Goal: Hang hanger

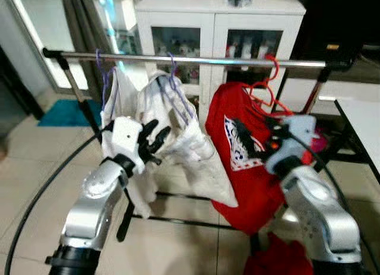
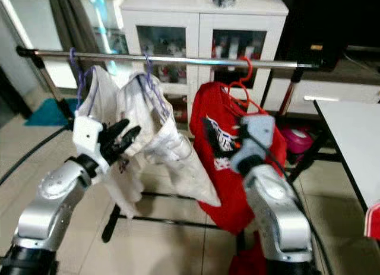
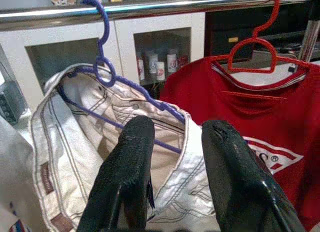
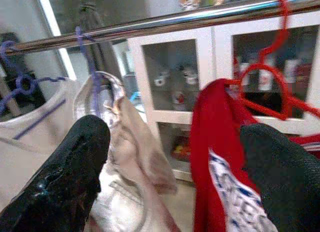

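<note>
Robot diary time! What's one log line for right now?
rail: red hanger with red shirt hung | purple hanger with white garment hung | left gripper open, by white garment | right gripper open, by red shirt

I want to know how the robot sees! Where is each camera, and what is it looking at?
Left eye view: on the head, looking down at the shiny metal clothes rail; both silver arms show.
Right eye view: the head's other eye, same scene, same arms.
Left wrist view: on the left wrist, looking past the open left pincer at the white garment on a purple plastic hanger.
Right wrist view: on the right wrist, past the open right pincer.
Both wrist views share the red T-shirt on a red plastic hanger.
</note>
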You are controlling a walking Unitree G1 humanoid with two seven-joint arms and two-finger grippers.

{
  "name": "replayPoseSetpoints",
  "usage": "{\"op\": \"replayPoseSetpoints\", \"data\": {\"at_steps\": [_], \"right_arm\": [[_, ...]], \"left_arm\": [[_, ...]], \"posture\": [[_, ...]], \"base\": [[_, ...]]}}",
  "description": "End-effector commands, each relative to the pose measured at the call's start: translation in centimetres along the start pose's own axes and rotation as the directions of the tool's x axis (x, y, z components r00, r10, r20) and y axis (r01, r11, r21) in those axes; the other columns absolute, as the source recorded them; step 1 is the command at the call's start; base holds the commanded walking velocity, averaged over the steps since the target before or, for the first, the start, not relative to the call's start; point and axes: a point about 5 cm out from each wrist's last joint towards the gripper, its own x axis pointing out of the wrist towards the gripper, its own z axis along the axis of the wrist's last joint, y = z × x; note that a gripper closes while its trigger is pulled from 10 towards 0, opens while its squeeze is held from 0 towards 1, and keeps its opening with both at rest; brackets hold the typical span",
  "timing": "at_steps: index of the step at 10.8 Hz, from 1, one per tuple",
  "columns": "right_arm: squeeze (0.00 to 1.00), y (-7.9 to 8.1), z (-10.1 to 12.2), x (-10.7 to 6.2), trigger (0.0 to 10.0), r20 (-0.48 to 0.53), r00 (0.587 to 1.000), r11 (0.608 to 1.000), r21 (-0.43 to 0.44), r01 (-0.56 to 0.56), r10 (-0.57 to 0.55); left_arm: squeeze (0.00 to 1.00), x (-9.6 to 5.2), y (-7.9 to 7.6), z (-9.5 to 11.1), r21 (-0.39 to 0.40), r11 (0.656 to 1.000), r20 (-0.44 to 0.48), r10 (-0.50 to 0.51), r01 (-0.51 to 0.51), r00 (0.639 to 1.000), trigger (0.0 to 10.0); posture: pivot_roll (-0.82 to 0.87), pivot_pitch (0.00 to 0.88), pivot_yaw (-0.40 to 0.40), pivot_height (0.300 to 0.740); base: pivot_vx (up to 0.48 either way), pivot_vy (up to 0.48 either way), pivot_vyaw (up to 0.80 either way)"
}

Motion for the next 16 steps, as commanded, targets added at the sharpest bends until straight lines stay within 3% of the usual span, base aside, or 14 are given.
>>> {"op": "replayPoseSetpoints", "data": {"at_steps": [1,6,10,13,16], "right_arm": [[0.00,0.16,0.01,0.38,10.0,-0.008,1.000,1.000,-0.008,0.013,-0.013],[0.00,-0.34,0.13,0.35,10.0,0.002,0.998,0.998,0.005,0.064,-0.064],[0.00,-0.55,0.11,0.37,10.0,-0.003,0.997,0.997,0.005,0.081,-0.081],[0.00,-0.56,0.34,0.43,10.0,0.007,0.997,0.997,-0.012,0.076,-0.076],[0.00,-0.62,0.46,0.41,10.0,-0.004,0.998,0.996,-0.055,0.068,-0.068]], "left_arm": [[0.00,0.01,0.40,0.16,0.015,1.000,-0.005,0.018,-0.018,1.000,10.0],[0.00,0.18,0.19,0.31,0.010,1.000,0.003,0.007,-0.007,1.000,10.0],[0.00,0.27,0.13,0.40,0.007,1.000,0.011,0.006,-0.006,1.000,10.0],[0.00,0.26,0.03,0.40,-0.001,1.000,0.013,-0.002,0.002,1.000,10.0],[0.00,0.29,-0.09,0.41,-0.003,1.000,0.016,-0.008,0.008,1.000,10.0]], "posture": [[-0.12,0.000,0.030,0.740],[-0.12,0.000,0.035,0.740],[-0.12,0.000,0.034,0.740],[-0.12,0.000,0.033,0.740],[-0.13,0.000,0.033,0.740]], "base": [[0.000,0.000,0.00],[0.000,0.000,0.00],[0.217,0.000,-0.62],[0.360,0.000,0.00],[0.389,0.000,0.80]]}}
